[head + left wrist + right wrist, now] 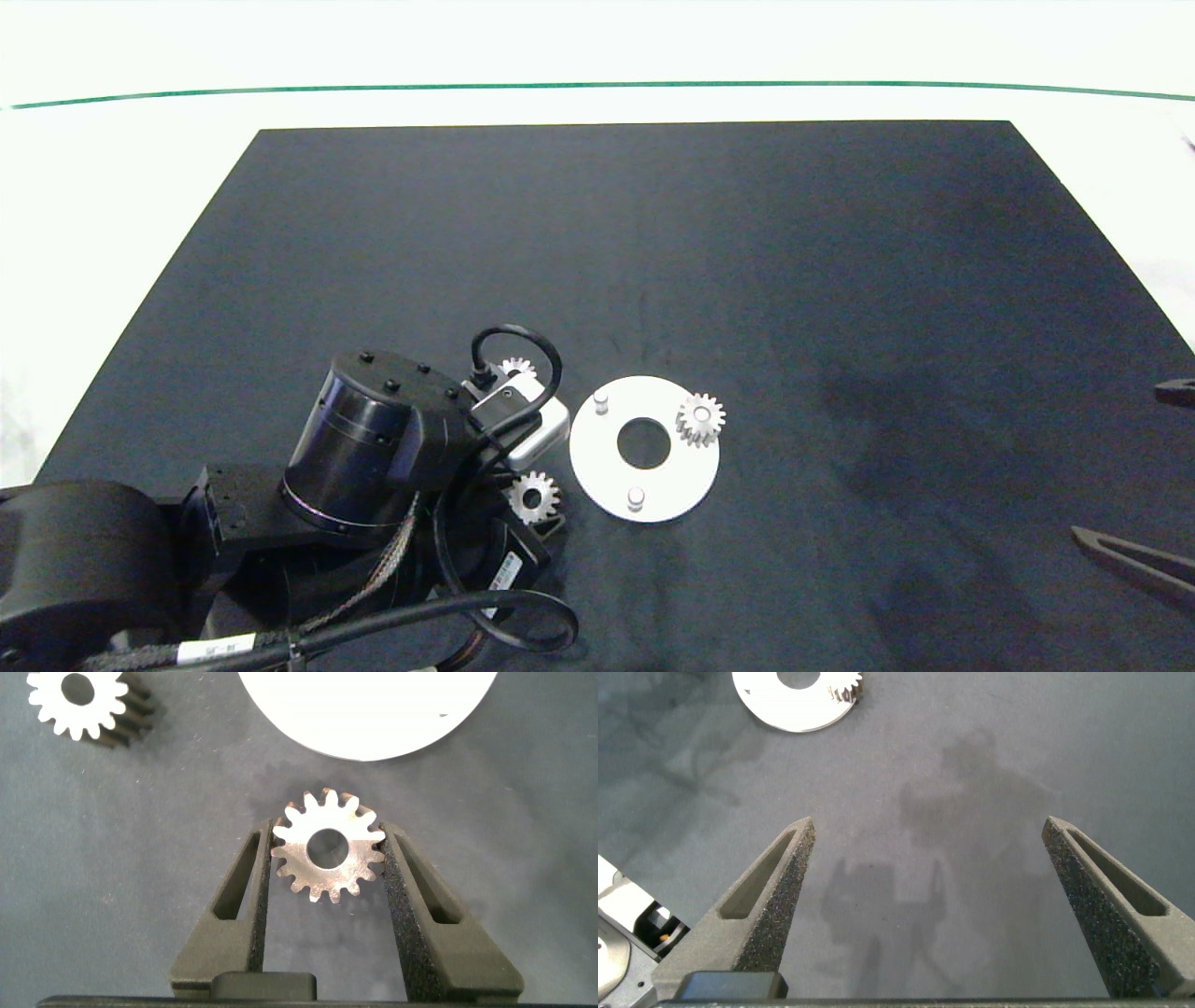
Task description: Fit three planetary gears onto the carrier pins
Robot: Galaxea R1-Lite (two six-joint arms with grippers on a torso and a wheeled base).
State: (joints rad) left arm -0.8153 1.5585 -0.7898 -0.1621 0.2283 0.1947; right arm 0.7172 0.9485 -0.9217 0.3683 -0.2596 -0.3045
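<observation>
Sitting on one of the three carrier pins (600, 401) is a single planetary gear (700, 418), at the right rim of the white disc (674, 485); the other two pins stand bare, one at the disc's upper left, one (636, 497) at its near edge. Three gears in all: the mounted one, a second gear (534, 496) held up off the black mat (653, 243) just left of the disc, and a third gear (516, 368) farther back, half hidden behind the left arm's wrist camera and cable. The left gripper (327, 854) has the second gear, its two foam-faced fingers touching the teeth on either side, closed on it and carrying it above the mat. From above the fingers themselves are mostly buried under the arm. The right gripper (929, 859) hangs well off to the right over bare mat, fingers spread wide with nothing between them; only its tips cut into the overhead view's right edge.
</observation>
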